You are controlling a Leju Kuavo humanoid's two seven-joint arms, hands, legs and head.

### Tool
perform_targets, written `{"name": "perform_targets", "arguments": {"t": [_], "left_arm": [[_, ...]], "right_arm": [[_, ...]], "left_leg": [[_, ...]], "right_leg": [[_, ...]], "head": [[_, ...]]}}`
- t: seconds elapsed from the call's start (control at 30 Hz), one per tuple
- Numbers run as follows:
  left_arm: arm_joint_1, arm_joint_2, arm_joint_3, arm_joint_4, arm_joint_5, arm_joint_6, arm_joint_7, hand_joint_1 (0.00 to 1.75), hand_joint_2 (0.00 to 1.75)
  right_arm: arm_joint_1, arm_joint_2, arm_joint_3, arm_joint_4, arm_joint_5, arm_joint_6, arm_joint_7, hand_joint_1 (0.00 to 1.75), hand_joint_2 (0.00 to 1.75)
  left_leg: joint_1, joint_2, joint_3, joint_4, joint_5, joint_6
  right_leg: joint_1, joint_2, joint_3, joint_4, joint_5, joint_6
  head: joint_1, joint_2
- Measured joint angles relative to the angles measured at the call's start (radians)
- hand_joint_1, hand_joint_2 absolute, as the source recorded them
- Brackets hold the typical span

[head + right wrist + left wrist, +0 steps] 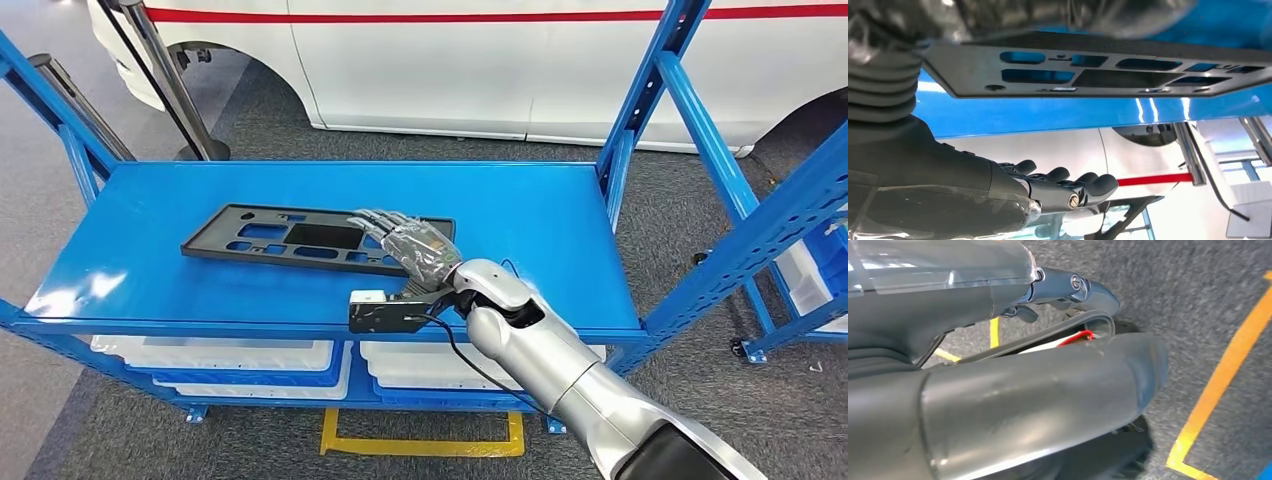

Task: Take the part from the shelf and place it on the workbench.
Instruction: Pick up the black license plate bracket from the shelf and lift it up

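On the shelf: a flat black plastic panel with rectangular cut-outs (300, 240) lies on the blue metal shelf top (530, 215), towards its left and middle
Around: blue slanted uprights (640, 95) flank the top; white bins (240, 355) sit on the level below; a white car with a red stripe (520, 60) stands behind
Long axis: runs left to right across the top, lying flat
Right hand (415, 245): above the panel's right end; fingers (1088, 182) extended and apart, holding nothing
Left hand (998, 390): hangs over grey carpet with yellow tape (1218, 385); grasp cannot be told

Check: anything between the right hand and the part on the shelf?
Nothing visible. The right hand hangs with fingers spread over the near right end of the part, which lies flat on the shelf with nothing on it.
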Motion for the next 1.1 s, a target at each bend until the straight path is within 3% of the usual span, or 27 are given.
{"name": "perform_targets", "arguments": {"t": [0.07,0.17,0.6,0.8,1.1], "left_arm": [[-0.001,0.001,0.000,0.001,0.003,0.002,-0.005,0.00,0.00],[-0.003,0.000,0.000,0.001,0.006,0.003,-0.007,0.00,0.00],[-0.006,-0.001,0.000,0.001,0.004,0.000,-0.011,0.00,0.00],[-0.008,-0.001,-0.002,0.001,-0.006,-0.002,-0.007,0.00,0.00],[-0.009,-0.001,-0.005,0.001,-0.013,-0.003,-0.004,0.00,0.00]], "right_arm": [[0.001,-0.003,0.009,-0.016,-0.016,0.022,0.000,0.00,1.75],[0.009,-0.011,0.026,-0.045,-0.033,0.049,0.000,0.00,1.75],[0.021,-0.008,0.098,-0.092,-0.040,0.068,0.040,0.00,1.75],[0.021,0.036,0.106,-0.010,0.023,-0.028,0.062,0.00,1.75],[0.014,0.083,0.111,0.095,0.061,-0.078,0.084,0.00,1.75]], "left_leg": [[-0.007,-0.001,0.048,-0.110,0.046,0.012],[-0.009,-0.003,0.066,-0.150,0.042,0.012],[-0.016,-0.006,0.066,-0.151,0.039,0.022],[-0.016,-0.007,0.067,-0.151,0.040,0.022],[-0.013,-0.007,0.067,-0.151,0.040,0.022]], "right_leg": [[0.004,0.002,0.007,0.001,-0.009,0.006],[0.008,0.001,0.004,0.003,-0.013,0.010],[0.003,-0.001,0.012,-0.011,-0.010,0.019],[0.003,-0.002,0.012,-0.011,-0.009,0.021],[0.005,-0.002,0.012,-0.010,-0.009,0.021]], "head": [[0.000,0.000],[0.000,0.000],[0.001,0.000],[0.001,0.000],[0.001,0.000]]}}
